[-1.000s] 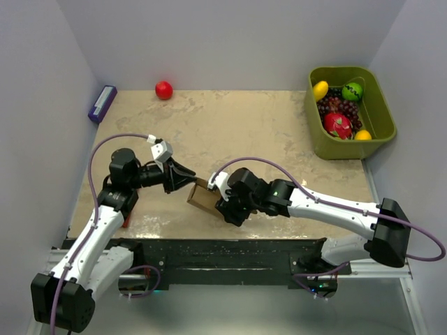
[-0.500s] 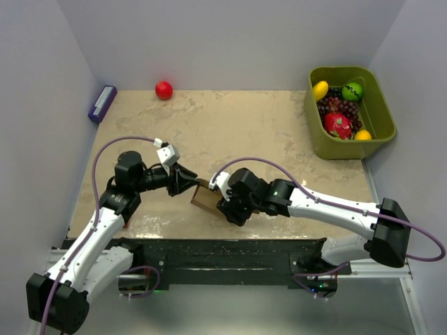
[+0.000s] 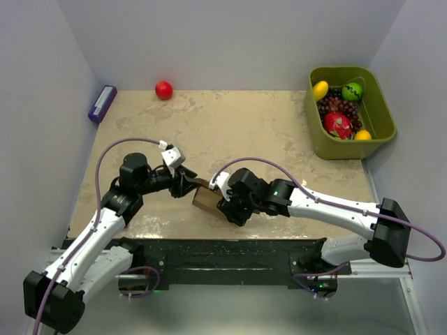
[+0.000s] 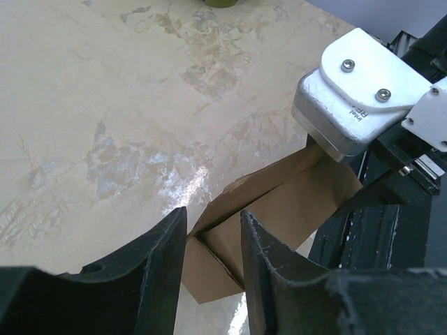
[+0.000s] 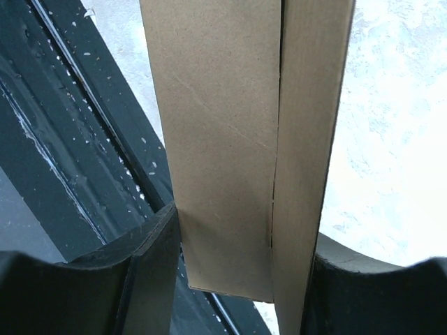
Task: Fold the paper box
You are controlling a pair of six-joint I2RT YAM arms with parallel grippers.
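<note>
Left end effector (image 3: 186,185) advanced right to paper box (image 3: 204,199), lower centre of overhead view | jaws parted astride its frame-left end | right end effector (image 3: 225,204) clamps box | best: hold box steady, push flap along crease slowly

Bright, even overhead light fills the top view, leaving only soft shadows under the arms on the table (image 3: 244,125). The left wrist view shows white glare on the glossy table beside the paper box (image 4: 279,209). The right wrist view overexposes the table and renders the dark right pincer (image 5: 243,230) soft.
</note>
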